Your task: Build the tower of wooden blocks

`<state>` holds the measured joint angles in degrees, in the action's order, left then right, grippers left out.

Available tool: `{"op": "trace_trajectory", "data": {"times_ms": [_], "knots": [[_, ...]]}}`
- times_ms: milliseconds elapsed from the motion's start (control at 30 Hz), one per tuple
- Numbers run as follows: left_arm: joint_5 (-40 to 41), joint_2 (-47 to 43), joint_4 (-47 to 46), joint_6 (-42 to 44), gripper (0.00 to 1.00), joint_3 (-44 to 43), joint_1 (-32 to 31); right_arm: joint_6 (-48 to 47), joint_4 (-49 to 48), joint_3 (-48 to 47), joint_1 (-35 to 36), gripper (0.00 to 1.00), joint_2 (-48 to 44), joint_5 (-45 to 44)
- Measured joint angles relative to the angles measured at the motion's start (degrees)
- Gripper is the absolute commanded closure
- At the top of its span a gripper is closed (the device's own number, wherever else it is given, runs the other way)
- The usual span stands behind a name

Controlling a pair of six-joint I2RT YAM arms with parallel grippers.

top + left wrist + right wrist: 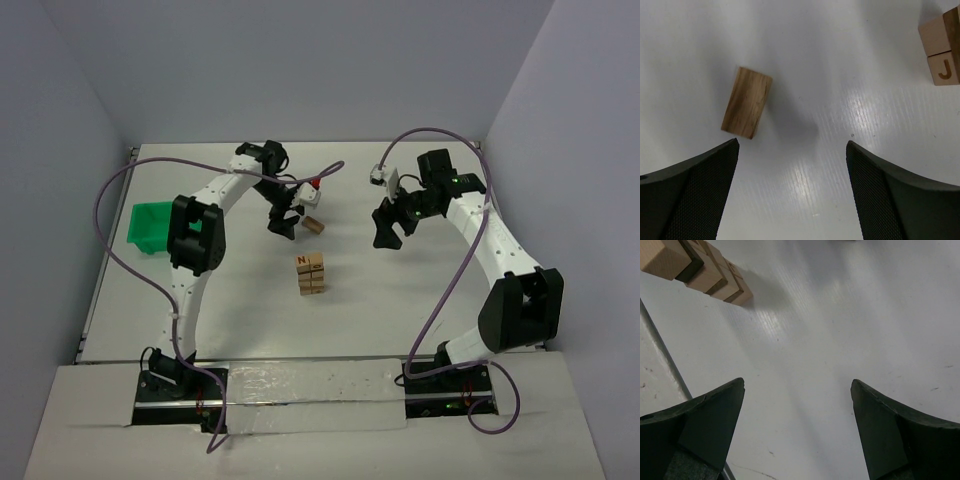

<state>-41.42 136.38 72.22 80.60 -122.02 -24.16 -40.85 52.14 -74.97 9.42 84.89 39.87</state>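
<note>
- Two grippers are in view, and you are holding nothing with either one.
- Your left gripper (283,222) (792,145) has its jaws spread wide, with only bare table surface between the dark fingers (695,190).
- Just beyond its fingertips in the left wrist view lies a small light-tan rectangular wooden block (746,102) (314,225). It rests flat on its side, turned at a slant, closer to the left-hand finger and touching neither.
- From above, that same block sits just beside your left gripper, on the side toward the middle of the table.
- Your right gripper (388,235) (797,383) is likewise spread open and empty, hanging over bare surface well apart from the loose block.
- The short upright tower of light-tan wooden blocks (310,274) (942,47) (700,267) stands near the middle of the table, nearer the arm bases than the loose block and between the two arms.
- A dark letter shows on the tower's top face from above, and a "J" shows on one block in the left wrist view.
- The tower touches neither gripper.
- The green plastic bin (148,226) sits at the left edge of the white table (400,310), beyond your left arm and well apart from the blocks.
</note>
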Motion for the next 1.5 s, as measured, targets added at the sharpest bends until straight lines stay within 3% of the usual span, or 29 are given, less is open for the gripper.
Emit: {"op": "trace_trajectory", "data": {"times_ms": [433, 733, 800, 933, 1100, 1300, 1500], "knots": [[-1.3, 6.5, -2.9, 0.8, 0.04, -5.5, -2.5, -0.2, 0.1, 1.3, -0.3, 0.05, -0.8, 0.0], [-2.0, 7.9, -1.2, 1.4, 0.1, -6.1, -2.8, -0.6, 0.4, 0.8, -0.3, 0.04, -0.8, 0.1], [-2.0, 8.5, -0.3, 1.7, 0.16, -6.1, -2.8, -0.6, 0.7, 0.3, -0.3, 0.04, -0.7, 0.1], [-2.3, 8.8, 1.7, 2.8, 0.4, -6.3, -2.9, -0.8, 1.0, -1.1, -0.3, 0.04, -0.1, 0.2], [-2.0, 8.6, 2.7, 1.4, 0.53, -5.9, -2.9, -1.1, 1.5, -2.9, 0.0, 0.03, 1.0, 0.3], [-1.5, 4.5, -2.9, -9.6, 0.64, 1.4, -2.0, -1.6, 2.0, -5.2, 0.8, 0.03, 2.4, 0.3], [-0.9, -0.6, -10.4, -24.3, 0.79, 5.2, 2.9, -1.3, 1.7, -5.7, 1.9, 0.02, 2.6, 0.1]]}}
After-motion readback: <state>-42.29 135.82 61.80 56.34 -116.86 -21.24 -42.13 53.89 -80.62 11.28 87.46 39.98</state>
